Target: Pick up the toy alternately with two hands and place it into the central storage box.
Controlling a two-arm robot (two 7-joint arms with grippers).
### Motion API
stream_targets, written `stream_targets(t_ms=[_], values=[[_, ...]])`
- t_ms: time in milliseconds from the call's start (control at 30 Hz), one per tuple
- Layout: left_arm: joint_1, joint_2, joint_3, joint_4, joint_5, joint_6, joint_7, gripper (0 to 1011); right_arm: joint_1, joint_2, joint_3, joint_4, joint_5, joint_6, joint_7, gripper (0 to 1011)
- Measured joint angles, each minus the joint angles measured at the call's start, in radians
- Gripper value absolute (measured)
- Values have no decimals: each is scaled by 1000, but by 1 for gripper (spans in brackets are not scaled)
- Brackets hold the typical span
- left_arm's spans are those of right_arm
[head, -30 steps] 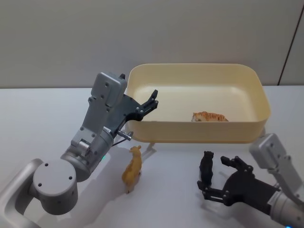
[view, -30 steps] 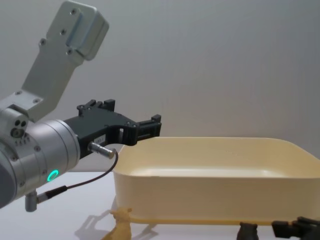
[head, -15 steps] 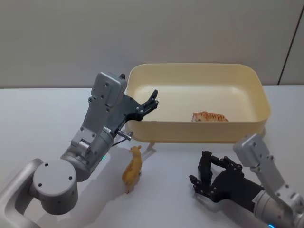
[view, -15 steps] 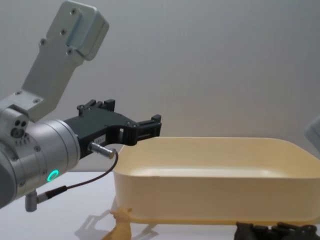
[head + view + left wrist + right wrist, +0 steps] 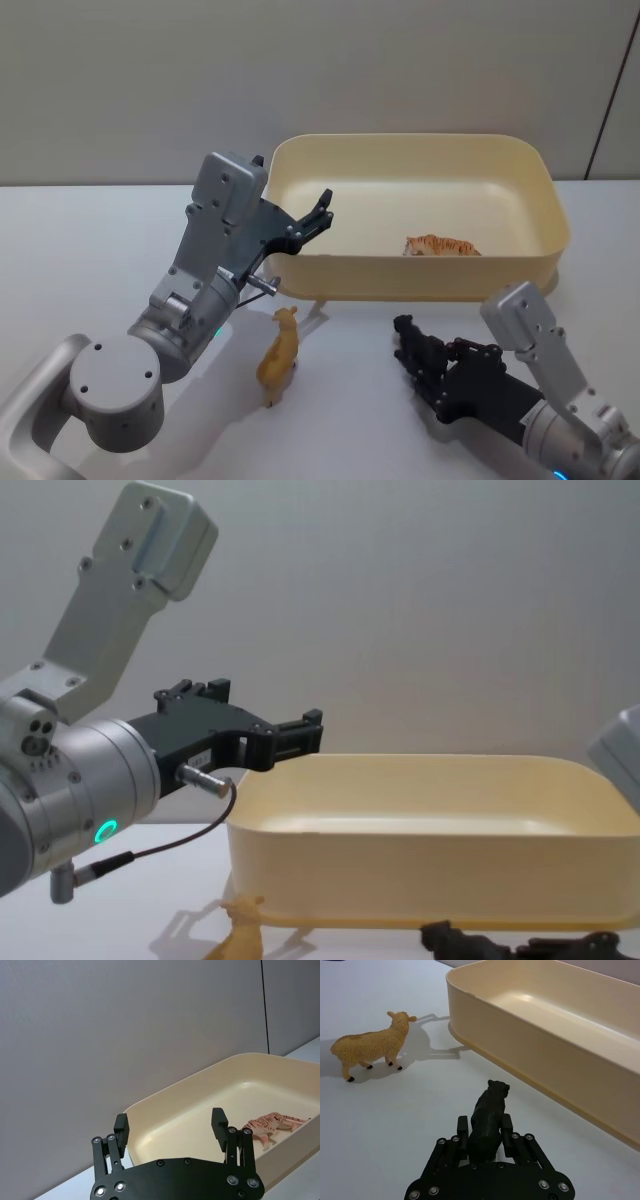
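Observation:
The black animal toy point(image 5: 488, 1116) lies low over the table in front of the central storage box point(image 5: 400, 141), and my right gripper point(image 5: 485, 1133) is shut on its body. In the head view that gripper point(image 5: 425, 362) sits at the front right, pointing left. A tan woolly animal toy point(image 5: 279, 354) stands on the table left of it. An orange striped tiger toy point(image 5: 440, 245) lies inside the box. My left gripper point(image 5: 322, 211) hangs open and empty over the box's near left corner, its fingers point(image 5: 121, 1127) spread wide.
The cream box point(image 5: 430, 870) fills the middle of the white table, with a grey wall behind it. The tan toy point(image 5: 367, 1047) stands near the box's front left corner. Bare table lies in front of the box between the arms.
My right gripper has moved left and shut on the black toy, which is still roughly upright. The left arm has not moved.

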Motion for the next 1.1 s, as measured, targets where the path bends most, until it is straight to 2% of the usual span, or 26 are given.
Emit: stream_targets(t_ms=[33, 100, 467, 633, 767, 900, 1100], values=[[0, 0, 0, 0, 0, 0, 0, 1001, 0, 0, 0, 0, 0, 0, 0, 358], [0, 0, 0, 0, 0, 0, 0, 1001, 0, 0, 0, 1, 0, -1, 1, 327], [0, 0, 0, 0, 0, 0, 0, 1001, -7, 25, 16, -25, 29, -36, 37, 318], [0, 0, 0, 0, 0, 0, 0, 1001, -15, 51, 35, -70, 75, -50, 56, 318], [0, 0, 0, 0, 0, 0, 0, 1001, -16, 71, 58, -116, 129, -52, 65, 318], [0, 0, 0, 0, 0, 0, 0, 1001, -3, 80, 76, -138, 170, -46, 70, 318], [0, 0, 0, 0, 0, 0, 0, 1001, 32, 73, 93, -139, 199, -31, 70, 318]])
